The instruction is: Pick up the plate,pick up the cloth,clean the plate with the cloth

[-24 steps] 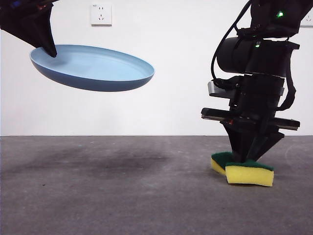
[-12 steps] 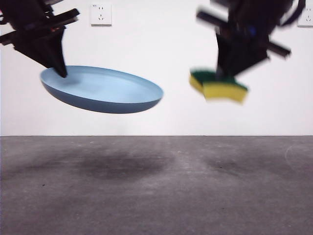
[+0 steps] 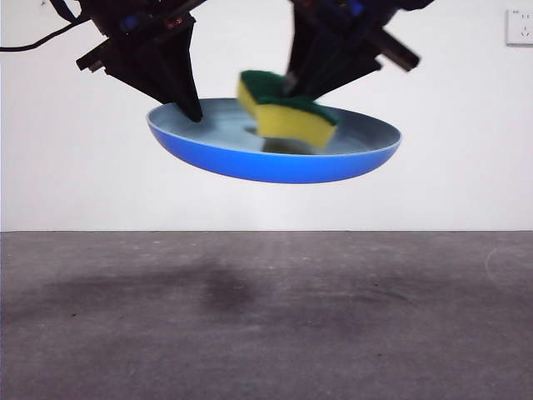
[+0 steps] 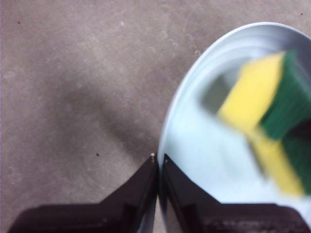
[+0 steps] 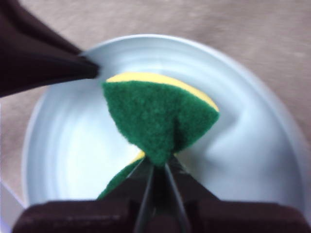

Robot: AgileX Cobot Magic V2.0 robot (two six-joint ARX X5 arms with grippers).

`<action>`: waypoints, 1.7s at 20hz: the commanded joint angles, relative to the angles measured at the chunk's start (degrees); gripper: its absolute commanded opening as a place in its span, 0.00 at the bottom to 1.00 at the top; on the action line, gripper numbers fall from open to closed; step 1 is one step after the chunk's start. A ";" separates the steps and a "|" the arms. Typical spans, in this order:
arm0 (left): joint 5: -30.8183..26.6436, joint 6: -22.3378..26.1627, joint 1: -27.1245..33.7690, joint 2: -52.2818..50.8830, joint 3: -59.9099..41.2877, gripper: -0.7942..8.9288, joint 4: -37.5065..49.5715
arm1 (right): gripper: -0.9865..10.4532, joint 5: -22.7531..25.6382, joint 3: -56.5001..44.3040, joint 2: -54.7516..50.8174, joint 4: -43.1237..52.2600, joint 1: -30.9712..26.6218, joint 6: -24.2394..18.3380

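From the front we see the plate [image 3: 275, 154] held tilted in the air, well above the table [image 3: 266, 317], the left gripper [image 3: 193, 112] pinching its rim. The right gripper [image 3: 291, 83] holds the cloth [image 3: 287, 112] over the plate's middle; we cannot tell whether they touch. A wall socket [image 3: 520, 27] shows no readable writing.

In our left wrist view, the jaws close on the plate [image 4: 204, 141] rim; the cloth [image 4: 267, 111] is blurred.

In our right wrist view, the right gripper [image 5: 159, 170] pinches the cloth [image 5: 158, 114], green side up, above the plate [image 5: 68, 145].
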 commanded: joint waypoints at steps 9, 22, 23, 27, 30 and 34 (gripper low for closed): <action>0.28 -1.42 -0.26 0.46 0.11 0.07 2.93 | 0.07 19.32 -0.35 4.26 -17.40 9.70 -1.42; 7.89 -1.62 -0.35 0.46 0.11 0.07 1.81 | 0.07 24.74 -0.35 -0.85 0.00 0.68 -7.98; 7.91 -2.10 -0.33 0.46 0.11 0.07 1.99 | 0.07 20.87 -0.35 -0.59 1.20 0.15 -7.69; 7.80 -2.97 -0.33 0.46 0.11 0.07 3.28 | 0.07 10.21 -0.35 0.48 3.65 -0.09 -6.84; 7.76 -4.22 -0.33 0.46 0.11 0.07 4.61 | 0.07 2.25 -0.35 1.22 4.11 0.13 -5.86; 7.63 -5.55 -0.33 0.48 0.11 0.07 7.19 | 0.07 -1.79 -0.35 2.03 2.73 1.97 -5.18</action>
